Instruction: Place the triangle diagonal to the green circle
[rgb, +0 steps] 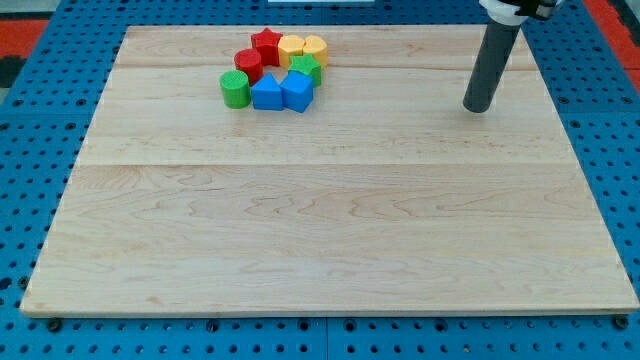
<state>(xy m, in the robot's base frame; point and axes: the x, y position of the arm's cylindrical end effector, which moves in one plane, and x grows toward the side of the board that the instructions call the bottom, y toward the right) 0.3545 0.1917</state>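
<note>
The bench (330, 230), a pale wooden board on a blue pegboard, carried all the blocks in one tight cluster near the view's top left. The rod (492, 62) stood well apart from them at the view's top right, my tip (478, 108) resting on bare wood. The arm bore no pincer, so nothing could be said of jaws apart or together; it had only this rod for pushing.

Within the cluster, the blue triangle (267, 93) lay on the bottom row, touching the green circle (235, 89) on its left and a blue block (298, 92) of less certain shape on its right. Above them sat a red cylinder (248, 64), a green block (306, 69), a red star (266, 43), a yellow block (291, 48) and a yellow cylinder (315, 48).

The triangle appeared small, rigid and light, and would probably slide easily on the smooth wood. It could not be gripped; a push would best meet the middle of a flat face, since contact near a corner would likely spin it. Its crowded neighbours would probably be dragged along unless it was first nudged out towards the view's bottom.
</note>
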